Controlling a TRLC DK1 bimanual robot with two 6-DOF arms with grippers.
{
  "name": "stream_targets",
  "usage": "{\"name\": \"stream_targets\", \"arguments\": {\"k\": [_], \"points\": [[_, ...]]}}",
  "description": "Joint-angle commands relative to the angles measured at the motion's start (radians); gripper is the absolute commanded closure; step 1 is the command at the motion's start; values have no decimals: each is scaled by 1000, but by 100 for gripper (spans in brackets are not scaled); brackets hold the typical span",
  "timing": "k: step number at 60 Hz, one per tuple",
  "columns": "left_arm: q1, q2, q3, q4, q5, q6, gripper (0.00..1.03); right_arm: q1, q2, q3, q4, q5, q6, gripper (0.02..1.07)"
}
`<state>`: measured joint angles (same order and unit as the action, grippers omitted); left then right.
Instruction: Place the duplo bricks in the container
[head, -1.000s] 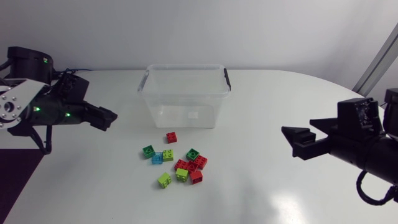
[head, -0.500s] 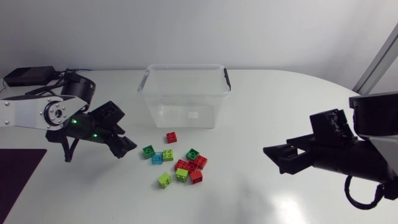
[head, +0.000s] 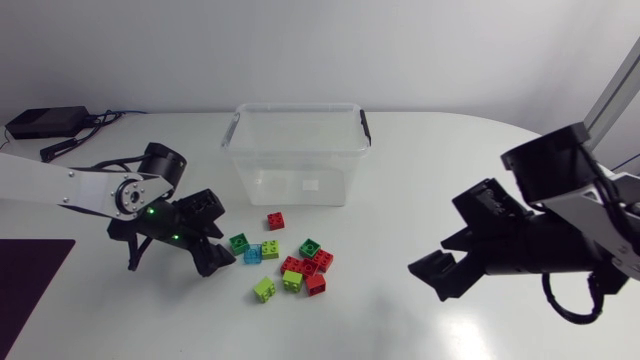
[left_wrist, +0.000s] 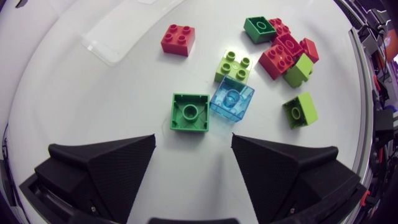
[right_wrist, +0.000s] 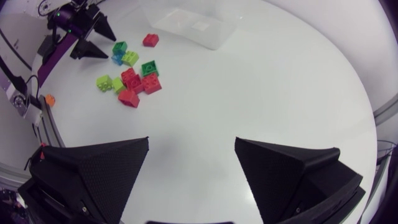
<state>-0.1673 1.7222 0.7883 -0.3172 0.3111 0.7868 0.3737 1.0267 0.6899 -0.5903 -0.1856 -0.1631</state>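
Note:
Several duplo bricks in red, green, lime and blue (head: 290, 262) lie loose on the white table in front of the clear container (head: 296, 150). My left gripper (head: 218, 257) is low beside the pile's left end, open. In the left wrist view a green brick (left_wrist: 189, 112) lies just ahead of the gap of the left gripper (left_wrist: 193, 142), with a clear blue brick (left_wrist: 232, 99) touching its side and a lime one (left_wrist: 234, 66) behind. My right gripper (head: 440, 270) hangs open over bare table, far right of the bricks (right_wrist: 132, 78); the right gripper (right_wrist: 191, 146) holds nothing.
The container (right_wrist: 194, 23) holds no bricks and has black handle clips. One red brick (head: 275, 221) lies apart, nearest the container. A black box with cables (head: 45, 122) sits at the back left, and a dark mat (head: 30, 272) at the left edge.
My left arm has swung in from the left edge and down to the bricks, its gripper now just short of the green brick. My right arm has shifted left and lower.

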Motion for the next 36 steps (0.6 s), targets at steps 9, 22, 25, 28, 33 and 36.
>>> {"name": "stream_targets", "arguments": {"k": [9, 22, 25, 28, 33, 36], "points": [[-8, 60, 23, 53, 29, 32, 21, 25, 78, 2, 27, -61, -96, 7], [-12, 111, 60, 84, 56, 38, 27, 85, 133, 0, 52, -66, -108, 7], [-14, 120, 72, 84, 63, 38, 29, 102, 147, -3, 64, -66, -112, 7], [-12, 122, 81, 84, 80, 35, 34, 111, 162, -6, 81, -64, -113, 7], [-14, 122, 92, 84, 105, 35, 39, 134, 199, -4, 98, -60, -115, 7], [-14, 122, 95, 84, 115, 37, 42, 143, 213, -1, 112, -54, -112, 7]]}}
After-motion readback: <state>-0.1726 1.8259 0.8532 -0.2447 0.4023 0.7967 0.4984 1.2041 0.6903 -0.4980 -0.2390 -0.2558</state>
